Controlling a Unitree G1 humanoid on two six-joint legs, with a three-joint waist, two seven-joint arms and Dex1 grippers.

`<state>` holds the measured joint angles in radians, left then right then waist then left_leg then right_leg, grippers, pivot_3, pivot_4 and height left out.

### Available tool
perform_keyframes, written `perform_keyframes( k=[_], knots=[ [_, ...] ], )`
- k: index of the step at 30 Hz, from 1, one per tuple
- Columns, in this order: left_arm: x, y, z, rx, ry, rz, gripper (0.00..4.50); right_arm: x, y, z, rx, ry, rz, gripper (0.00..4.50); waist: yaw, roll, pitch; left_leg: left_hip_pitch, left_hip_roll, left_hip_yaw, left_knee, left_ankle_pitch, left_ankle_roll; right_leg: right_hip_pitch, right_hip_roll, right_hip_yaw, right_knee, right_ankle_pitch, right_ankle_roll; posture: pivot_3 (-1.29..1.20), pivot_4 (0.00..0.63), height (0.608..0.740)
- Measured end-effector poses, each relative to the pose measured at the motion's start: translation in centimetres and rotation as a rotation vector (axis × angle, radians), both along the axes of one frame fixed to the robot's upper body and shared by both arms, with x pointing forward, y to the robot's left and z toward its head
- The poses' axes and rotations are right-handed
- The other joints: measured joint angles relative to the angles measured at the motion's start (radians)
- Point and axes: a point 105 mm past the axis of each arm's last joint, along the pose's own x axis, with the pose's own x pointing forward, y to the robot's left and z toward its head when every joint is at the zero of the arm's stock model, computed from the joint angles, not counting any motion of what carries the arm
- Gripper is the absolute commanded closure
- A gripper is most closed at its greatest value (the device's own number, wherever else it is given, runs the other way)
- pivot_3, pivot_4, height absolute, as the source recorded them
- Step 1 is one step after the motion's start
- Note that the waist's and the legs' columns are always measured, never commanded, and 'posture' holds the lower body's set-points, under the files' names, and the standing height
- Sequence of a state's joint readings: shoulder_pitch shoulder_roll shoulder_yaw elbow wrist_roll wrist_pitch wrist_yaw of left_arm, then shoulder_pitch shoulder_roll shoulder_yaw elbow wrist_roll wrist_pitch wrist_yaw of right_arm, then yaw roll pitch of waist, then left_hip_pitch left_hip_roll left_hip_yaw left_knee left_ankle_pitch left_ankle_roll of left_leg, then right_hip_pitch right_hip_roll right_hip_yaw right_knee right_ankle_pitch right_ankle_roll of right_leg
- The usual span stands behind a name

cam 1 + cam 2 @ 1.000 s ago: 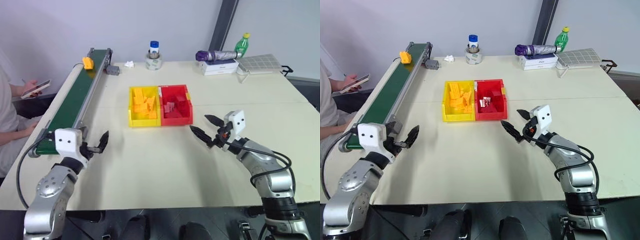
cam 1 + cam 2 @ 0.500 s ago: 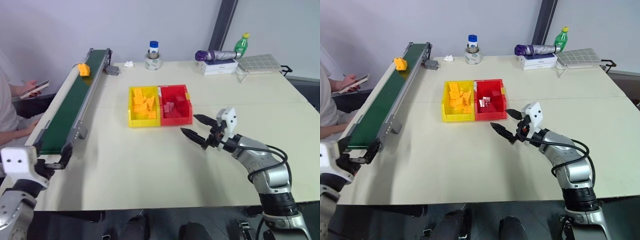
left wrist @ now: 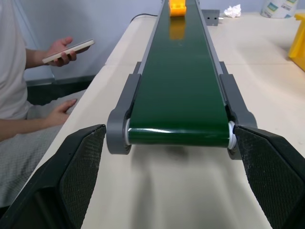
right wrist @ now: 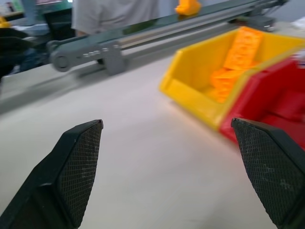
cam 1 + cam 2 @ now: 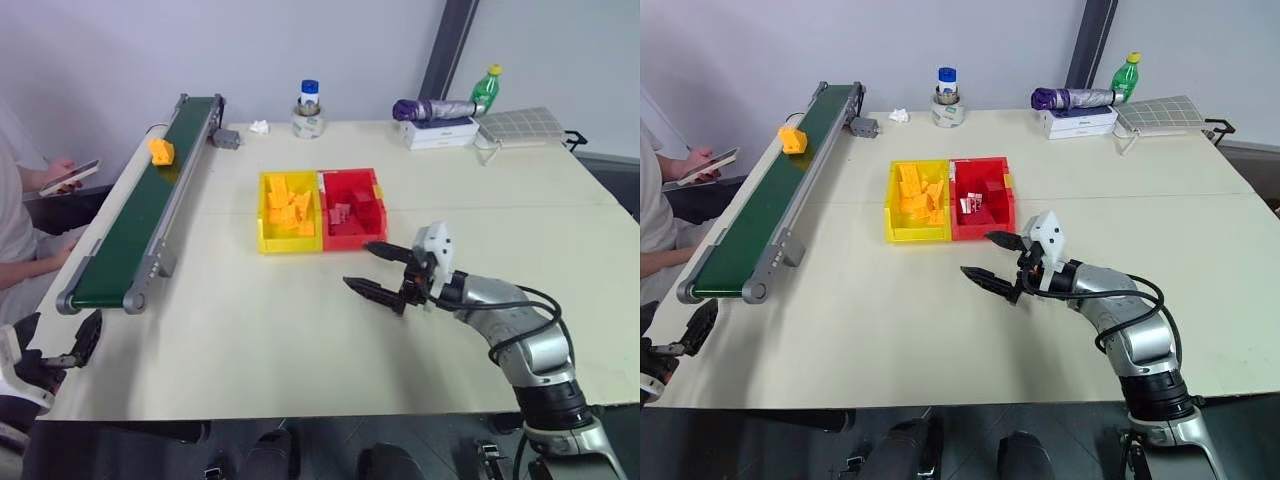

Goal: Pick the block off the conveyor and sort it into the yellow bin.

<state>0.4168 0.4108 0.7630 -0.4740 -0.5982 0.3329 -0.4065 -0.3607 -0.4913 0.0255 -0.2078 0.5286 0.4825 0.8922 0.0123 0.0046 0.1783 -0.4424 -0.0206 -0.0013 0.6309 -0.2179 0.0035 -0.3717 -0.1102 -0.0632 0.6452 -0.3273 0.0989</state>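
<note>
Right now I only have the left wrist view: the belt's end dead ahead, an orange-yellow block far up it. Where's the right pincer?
Observer: The right pincer is open above bare table, on the near side of the red bin.
Operator: What's in the yellow bin?
Observer: The yellow bin, touching the red one on the side toward the conveyor, holds a pile of orange-yellow blocks.
Operator: Anything at the far right corner?
Observer: A green bottle stands behind a folded purple umbrella.

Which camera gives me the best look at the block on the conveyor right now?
The left eye view: the block sits whole on the conveyor, toward its far end. The right eye view shows the same. The left wrist view looks straight along the belt but cuts the block off at the frame edge; the right wrist view catches it blurred and clipped.
</note>
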Motion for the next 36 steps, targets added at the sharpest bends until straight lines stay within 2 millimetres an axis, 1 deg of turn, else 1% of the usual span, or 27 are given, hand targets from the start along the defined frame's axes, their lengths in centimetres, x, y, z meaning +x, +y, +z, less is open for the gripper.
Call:
perform_keyframes(
  k=[2, 4, 10, 12, 17, 22, 25, 30, 33, 36],
  knots=[
    [0.1, -0.1, 0.1, 0.005, -0.010, -0.007, 0.00, -0.8, 0.5, 0.4, 0.018, -0.002, 0.053, 0.03, -0.001, 0.000, 0.000, 0.000, 0.000, 0.000, 0.000, 0.000, 0.000, 0.000, 0.000, 0.000, 0.000, 0.000, 0.000, 0.00, 0.150, 0.740],
    [0.2, -0.1, 0.2, 0.003, -0.019, -0.008, 0.00, -1.1, 0.6, 0.7, 0.017, -0.012, 0.073, 0.03, -0.001, 0.000, 0.000, 0.000, 0.000, 0.000, 0.000, 0.000, 0.000, 0.000, 0.000, 0.000, 0.000, 0.000, 0.000, 0.00, 0.150, 0.740],
    [1.0, -0.7, 0.1, -0.004, -0.024, -0.033, 0.00, -1.1, 0.3, 0.8, -0.004, -0.034, 0.071, 0.03, -0.001, 0.000, 0.000, 0.000, 0.000, 0.000, 0.000, 0.000, 0.000, 0.000, 0.000, 0.000, 0.000, 0.000, 0.000, 0.00, 0.150, 0.740],
    [1.3, -0.6, 0.0, -0.013, -0.027, -0.032, 0.00, -1.1, 0.3, 0.8, -0.001, -0.033, 0.071, 0.03, -0.001, 0.000, 0.000, 0.000, 0.000, 0.000, 0.000, 0.000, 0.000, 0.000, 0.000, 0.000, 0.001, 0.000, 0.001, 0.00, 0.150, 0.740],
    [2.2, -0.6, 0.7, -0.003, -0.050, -0.044, 0.00, -0.9, 0.4, 1.9, 0.023, -0.088, 0.069, 0.03, 0.000, 0.000, 0.000, 0.000, 0.000, 0.000, 0.000, 0.000, 0.000, 0.000, 0.000, 0.000, 0.001, 0.001, 0.001, 0.00, 0.150, 0.740],
    [2.6, -0.9, 0.1, -0.018, -0.035, -0.056, 0.00, -0.5, 0.0, 1.9, 0.015, -0.128, 0.026, 0.03, -0.001, 0.000, 0.000, 0.000, 0.000, 0.001, 0.000, 0.000, 0.000, 0.001, 0.000, 0.000, 0.001, 0.002, 0.003, 0.00, 0.150, 0.740],
    [2.8, -0.8, 0.1, -0.023, -0.040, -0.050, 0.00, 0.4, -0.9, 1.6, 0.016, -0.139, -0.049, 0.03, -0.001, 0.000, 0.000, 0.000, 0.000, 0.001, 0.000, 0.000, 0.000, 0.001, 0.001, 0.000, 0.002, 0.002, 0.003, 0.00, 0.150, 0.740],
    [3.4, -0.8, 0.5, -0.020, -0.050, -0.055, 0.00, 1.8, -4.0, 1.6, -0.013, -0.173, -0.168, 0.03, 0.001, -0.001, 0.000, 0.000, 0.000, 0.001, 0.001, 0.001, 0.001, 0.004, 0.001, 0.000, 0.002, 0.002, 0.004, 0.00, 0.150, 0.740],
    [3.7, -0.8, 0.6, -0.021, -0.047, -0.060, 0.00, 1.6, -5.3, 1.1, -0.046, -0.189, -0.199, 0.03, 0.000, -0.001, -0.001, 0.000, 0.000, 0.001, 0.000, 0.001, 0.001, 0.004, 0.001, 0.000, 0.002, 0.002, 0.004, 0.00, 0.150, 0.740],
    [4.3, -1.1, 0.5, -0.025, -0.041, -0.077, 0.00, 1.3, -5.6, 0.3, -0.051, -0.167, -0.202, 0.03, -0.002, -0.001, -0.001, 0.001, 0.000, 0.001, 0.001, 0.001, 0.001, 0.004, 0.002, 0.000, 0.004, 0.002, 0.004, 0.00, 0.150, 0.740]
  ],
)
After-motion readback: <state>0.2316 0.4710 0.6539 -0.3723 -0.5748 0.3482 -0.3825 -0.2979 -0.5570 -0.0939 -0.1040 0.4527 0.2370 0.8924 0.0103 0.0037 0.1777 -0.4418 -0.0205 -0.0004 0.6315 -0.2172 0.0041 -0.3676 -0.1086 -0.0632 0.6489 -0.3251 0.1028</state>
